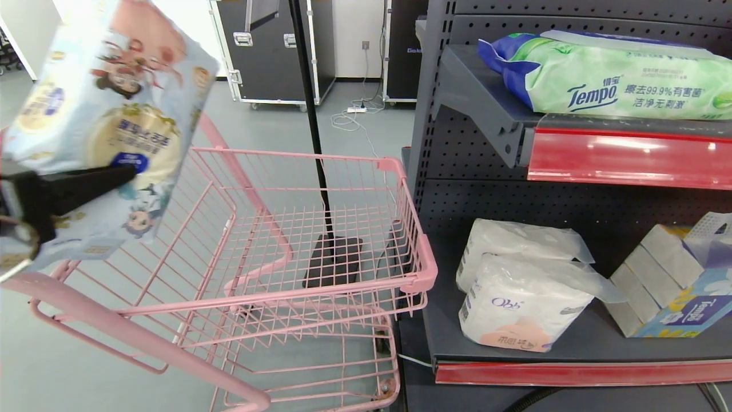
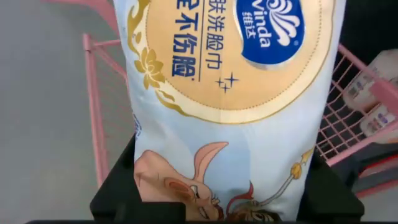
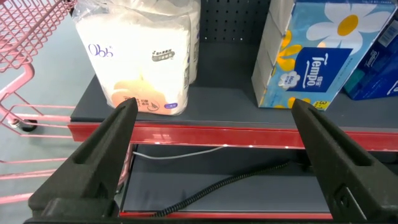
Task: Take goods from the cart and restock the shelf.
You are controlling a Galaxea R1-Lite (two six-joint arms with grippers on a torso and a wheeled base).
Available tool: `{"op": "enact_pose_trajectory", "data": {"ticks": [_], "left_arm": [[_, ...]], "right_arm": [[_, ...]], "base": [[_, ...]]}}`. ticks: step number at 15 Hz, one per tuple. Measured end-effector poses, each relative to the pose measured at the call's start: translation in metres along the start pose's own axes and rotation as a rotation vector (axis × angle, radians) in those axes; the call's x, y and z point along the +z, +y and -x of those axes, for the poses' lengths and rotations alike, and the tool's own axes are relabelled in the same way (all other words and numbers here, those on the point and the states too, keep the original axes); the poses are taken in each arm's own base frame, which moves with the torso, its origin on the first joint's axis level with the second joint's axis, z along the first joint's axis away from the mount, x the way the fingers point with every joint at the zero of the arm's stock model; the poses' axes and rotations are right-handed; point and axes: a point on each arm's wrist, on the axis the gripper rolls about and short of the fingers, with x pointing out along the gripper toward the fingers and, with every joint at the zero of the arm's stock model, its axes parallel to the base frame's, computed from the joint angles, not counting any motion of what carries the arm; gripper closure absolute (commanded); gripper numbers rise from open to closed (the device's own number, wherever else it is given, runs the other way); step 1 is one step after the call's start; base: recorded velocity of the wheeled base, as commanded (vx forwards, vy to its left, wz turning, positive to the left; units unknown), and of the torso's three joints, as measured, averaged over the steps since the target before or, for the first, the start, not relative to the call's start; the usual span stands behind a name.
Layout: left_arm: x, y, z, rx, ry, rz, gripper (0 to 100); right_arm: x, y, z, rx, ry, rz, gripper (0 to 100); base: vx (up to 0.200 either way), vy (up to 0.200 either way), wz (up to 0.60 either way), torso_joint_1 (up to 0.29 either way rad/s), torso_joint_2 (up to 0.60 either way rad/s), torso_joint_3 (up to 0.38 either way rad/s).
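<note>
One tissue pack (image 1: 108,109), printed with cartoon figures and a gold disc, is gripped by the left end effector (image 2: 222,168), whose black fingers (image 1: 86,182) are pressed against its two sides. The pack is held raised in the air above the handle end of the one pink wire cart (image 1: 413,229), clear of the basket. The right end effector (image 3: 214,109) is held spread wide with nothing between its two fingers, low in front of the red edge strip (image 3: 205,134) of the lower shelf (image 1: 572,343). Three items are seen on that shelf in the head view: two white packs wrapped in clear plastic, one (image 1: 520,312) set at the front and the other (image 1: 514,240) just behind and touching it, and one blue-and-white bundle of boxed tissues (image 1: 675,286) lying tilted to their right, apart from them. One darker blue pack (image 3: 379,68) is seen beside that bundle in the right wrist view. One green-and-blue pack (image 1: 617,86) is laid flat on the upper shelf (image 1: 474,80). One black pole (image 1: 311,114) on a flat base is seen through the cart's mesh.
</note>
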Motion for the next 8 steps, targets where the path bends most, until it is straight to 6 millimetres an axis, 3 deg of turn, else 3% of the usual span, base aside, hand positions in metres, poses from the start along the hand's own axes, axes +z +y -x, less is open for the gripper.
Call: {"op": "enact_pose_trajectory", "data": {"ticks": [2, 4, 6, 8], "left_arm": [[-0.019, -0.007, 0.054, 0.035, -0.083, 0.023, 100], [-0.053, -0.018, 0.098, 0.054, -0.140, 0.032, 100], [-0.095, -0.030, 0.130, 0.063, -0.172, 0.037, 100], [-0.134, -0.038, 0.150, 0.069, -0.178, 0.044, 100]], "right_arm": [[0.000, 0.000, 0.000, 0.000, 0.000, -0.001, 0], [0.000, 0.000, 0.000, 0.000, 0.000, -0.001, 0], [0.000, 0.000, 0.000, 0.000, 0.000, -0.002, 0], [0.000, 0.000, 0.000, 0.000, 0.000, 0.002, 0]], "base": [[0.000, 0.000, 0.00, 0.000, 0.00, 0.000], [0.000, 0.000, 0.00, 0.000, 0.00, 0.000], [0.000, 0.000, 0.00, 0.000, 0.00, 0.000], [0.000, 0.000, 0.00, 0.000, 0.00, 0.000]]}}
